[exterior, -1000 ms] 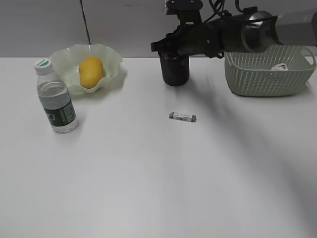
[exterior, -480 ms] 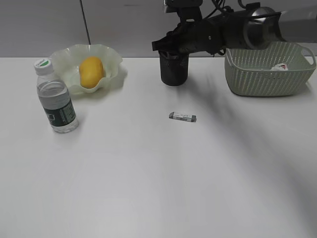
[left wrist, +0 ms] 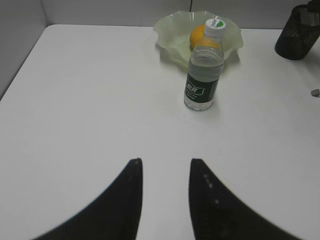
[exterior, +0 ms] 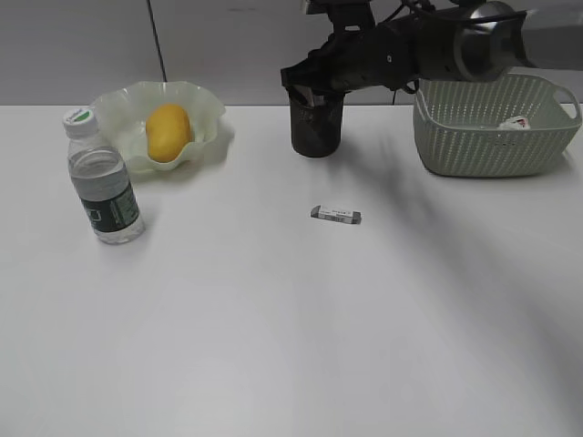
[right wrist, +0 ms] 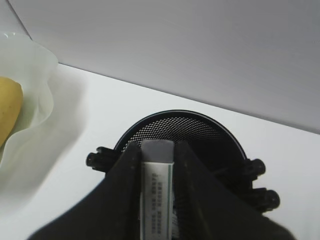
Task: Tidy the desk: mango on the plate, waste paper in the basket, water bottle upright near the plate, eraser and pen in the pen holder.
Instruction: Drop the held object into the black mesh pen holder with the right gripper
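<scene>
Right gripper (right wrist: 157, 150): jaws closed on a flat grey piece with a printed white label (right wrist: 157, 192). It is held end-up directly over the mouth of the pen holder (right wrist: 200, 125). Its lower end is hidden between the fingers, and we cannot read the print. We cannot tell whether it is an eraser or part of a pen. From the exterior view the grip itself is masked by the dark wrist, and the holder's rim is partly covered.

Left gripper (left wrist: 165, 162): jaws apart, nothing between them, above bare desk (exterior: 273, 319). Only the two dark fingertips show.

The eraser (exterior: 335, 215) lies flat on the desk in front of the pen holder, well apart from it. In the left wrist view only a sliver shows at the right edge.

The basket (exterior: 483, 137) stands right of the holder. The waste paper (exterior: 516, 124) is inside, mostly hidden by the wall. The arm crosses the basket's back rim.

The mango (exterior: 168, 132) sits in the plate (exterior: 205, 109) at far left. The water bottle (exterior: 105, 196) stands upright just in front of the plate.
</scene>
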Robot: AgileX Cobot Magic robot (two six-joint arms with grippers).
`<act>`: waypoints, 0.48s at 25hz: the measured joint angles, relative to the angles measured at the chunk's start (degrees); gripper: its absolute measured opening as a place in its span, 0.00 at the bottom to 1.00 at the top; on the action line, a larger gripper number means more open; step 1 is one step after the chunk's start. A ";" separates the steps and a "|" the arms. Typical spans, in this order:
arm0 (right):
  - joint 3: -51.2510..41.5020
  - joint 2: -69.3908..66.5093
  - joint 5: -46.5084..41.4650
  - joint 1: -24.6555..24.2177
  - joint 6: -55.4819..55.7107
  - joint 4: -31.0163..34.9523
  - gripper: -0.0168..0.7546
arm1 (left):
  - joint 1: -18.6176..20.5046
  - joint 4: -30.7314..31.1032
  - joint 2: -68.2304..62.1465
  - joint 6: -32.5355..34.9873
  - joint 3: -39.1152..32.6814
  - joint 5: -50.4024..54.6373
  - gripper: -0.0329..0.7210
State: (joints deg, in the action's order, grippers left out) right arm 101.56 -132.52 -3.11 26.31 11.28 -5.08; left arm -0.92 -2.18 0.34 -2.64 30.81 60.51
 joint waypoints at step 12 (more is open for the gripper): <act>0.05 -0.64 3.11 0.00 -0.03 -0.01 0.23 | 0.00 0.00 0.00 0.00 0.00 0.00 0.36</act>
State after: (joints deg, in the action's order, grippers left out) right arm 101.60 -133.17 0.00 26.31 11.25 -5.10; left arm -0.92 -2.18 0.34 -2.64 30.81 60.51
